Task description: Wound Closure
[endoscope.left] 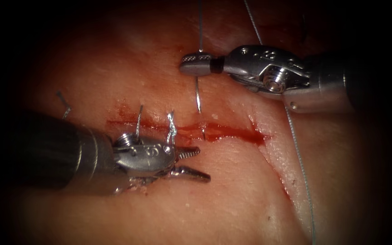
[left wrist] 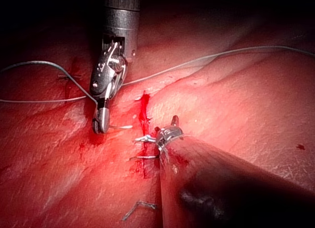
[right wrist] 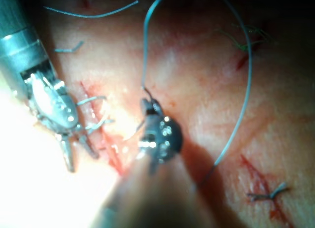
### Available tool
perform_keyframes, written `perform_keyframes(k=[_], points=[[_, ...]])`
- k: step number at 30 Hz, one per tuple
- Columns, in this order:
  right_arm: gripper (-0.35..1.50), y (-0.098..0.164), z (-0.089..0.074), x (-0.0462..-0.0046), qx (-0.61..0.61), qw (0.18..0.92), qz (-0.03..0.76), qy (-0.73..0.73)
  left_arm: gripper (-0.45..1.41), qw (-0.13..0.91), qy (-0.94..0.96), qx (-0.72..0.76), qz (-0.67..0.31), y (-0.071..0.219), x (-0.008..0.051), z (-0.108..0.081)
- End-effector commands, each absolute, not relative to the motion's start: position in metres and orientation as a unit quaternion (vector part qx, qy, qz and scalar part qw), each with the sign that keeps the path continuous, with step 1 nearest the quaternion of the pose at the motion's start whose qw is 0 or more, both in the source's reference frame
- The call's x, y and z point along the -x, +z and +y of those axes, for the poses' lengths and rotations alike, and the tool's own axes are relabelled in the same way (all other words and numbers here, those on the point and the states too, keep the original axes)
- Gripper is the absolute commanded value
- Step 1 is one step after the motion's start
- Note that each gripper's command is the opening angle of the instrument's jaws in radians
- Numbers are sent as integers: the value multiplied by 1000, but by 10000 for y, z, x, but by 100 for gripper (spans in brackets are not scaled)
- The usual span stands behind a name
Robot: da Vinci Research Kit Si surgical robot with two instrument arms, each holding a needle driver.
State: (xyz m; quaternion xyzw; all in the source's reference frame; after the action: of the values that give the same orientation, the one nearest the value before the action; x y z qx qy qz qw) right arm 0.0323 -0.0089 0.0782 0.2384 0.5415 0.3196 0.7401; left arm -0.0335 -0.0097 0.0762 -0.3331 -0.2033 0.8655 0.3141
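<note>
My right tool comes in from the right above the cut, shut on the curved needle near its tail end. The needle arcs down from the jaws and enters the tissue at the cut's far edge; a short bit of it shows inside the cut. Thread runs up from the needle's tail. My left tool lies on the cut's near side at the left, open and holding nothing. In the left wrist view the right tool grips the needle. The right wrist view has the left tool with jaws apart.
Two finished stitches cross the cut's left part, just above the left tool. A cut thread end lies at the far left. A long thread strand runs down the right side. Red fluid fills the cut.
</note>
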Motion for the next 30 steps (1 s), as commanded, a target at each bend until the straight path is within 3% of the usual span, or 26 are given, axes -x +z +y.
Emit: perform_keyframes(k=[1,23,25,27,30], points=[[-35,784,-92,-330,-248,738,542,318,25,310,866,335,-202,767,339,-99],[-35,770,-175,-320,-419,683,471,369,25,285,874,340,-197,765,327,-100],[67,772,-178,-321,-410,682,475,376,27,280,876,342,-195,765,326,-100],[129,772,-179,-321,-383,680,481,400,27,268,879,345,-190,763,326,-100],[136,770,-176,-312,-382,678,483,402,27,242,887,351,-176,758,328,-100]])
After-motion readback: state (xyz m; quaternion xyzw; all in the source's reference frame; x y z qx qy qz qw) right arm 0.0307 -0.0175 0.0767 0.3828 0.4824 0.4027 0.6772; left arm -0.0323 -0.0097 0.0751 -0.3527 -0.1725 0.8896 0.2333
